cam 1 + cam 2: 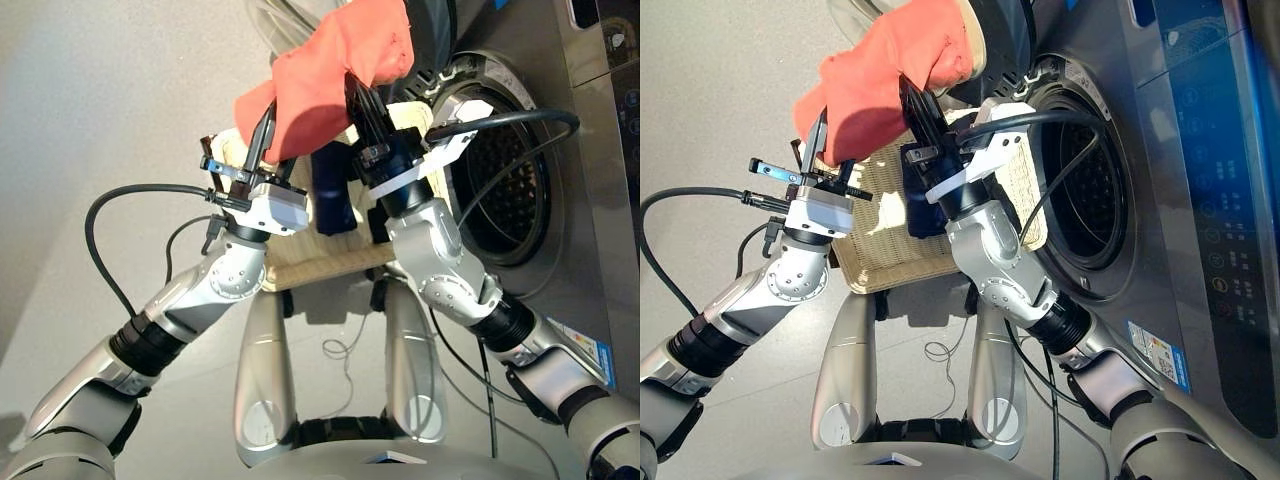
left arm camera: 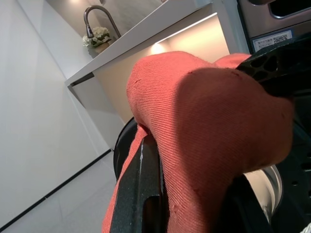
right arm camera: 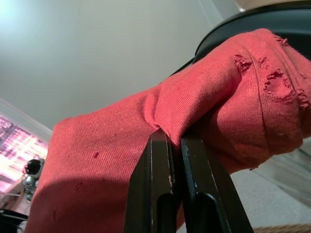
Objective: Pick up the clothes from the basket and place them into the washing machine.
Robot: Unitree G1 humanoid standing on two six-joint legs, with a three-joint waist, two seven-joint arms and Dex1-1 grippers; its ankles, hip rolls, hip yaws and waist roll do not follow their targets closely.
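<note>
Head views. You have one coral-red soft fabric garment (image 1: 335,70) in the air, stretched between both hands above the basket and in front of the washing machine's glass door. One left hand (image 1: 262,135): its two black fingers run up into the lower left part of the cloth, and you cannot tell here how far apart they stand. One right hand (image 1: 915,100): fingers close together, pinching the cloth from beneath. One navy blue fabric garment (image 1: 333,185) lies in the basket between the two wrists. One shallow cream-white woven wicker basket (image 1: 885,255) sits under the hands, just beside the machine's front. One dark grey metallic front-loading washing machine (image 1: 1200,200), with its round drum hole (image 1: 1095,200) uncovered and its round black-rimmed glass porthole door (image 1: 425,25) swung out behind the red cloth. The floor (image 1: 110,100) is plain pale grey. A third garment cannot be made out.

Left wrist view. You see the same red cloth draped over one black finger (image 2: 138,194); the second finger is hidden. Behind: one white tabletop (image 2: 146,26), one curved tap (image 2: 97,17), one small pot of pale flowers (image 2: 99,36).

Right wrist view. Two black fingers (image 3: 153,189) stand pressed together on a fold of the red cloth. One pale wall behind.
</note>
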